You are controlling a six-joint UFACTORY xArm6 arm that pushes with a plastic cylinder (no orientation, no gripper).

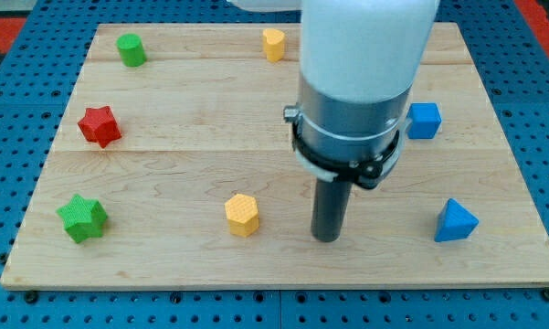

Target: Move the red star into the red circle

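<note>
Pale wood makes up the surface [164, 174] we work on, a planked board lying over a blue pegged base [0, 174]. We carry no claw at all, so nothing about us is wide, narrow or clamped on anything; we end in a straight dark rod, and my tip [327, 239] sits on the bare wood in the lower middle of the board, touching no block. Our white and grey arm body [361, 82] fills the view's top centre and hides part of the board behind it.

Nearest my tip is a yellow hexagonal block [242, 215], to the view's left of it and clearly apart. Off to the view's right sits a blue triangular block [456, 222], near the board's lower right. A blue cube [424, 121] sits higher on the right, just beside the arm body.

We see the red star [99, 126] well apart from my tip, at the board's left edge about halfway up. Below it, a green star [82, 217] rests near the lower left corner. A green cylinder [131, 49] stands at the upper left, and a second yellow block [273, 44] stands at the view's top, just left of the arm body.

No container shows on the board
</note>
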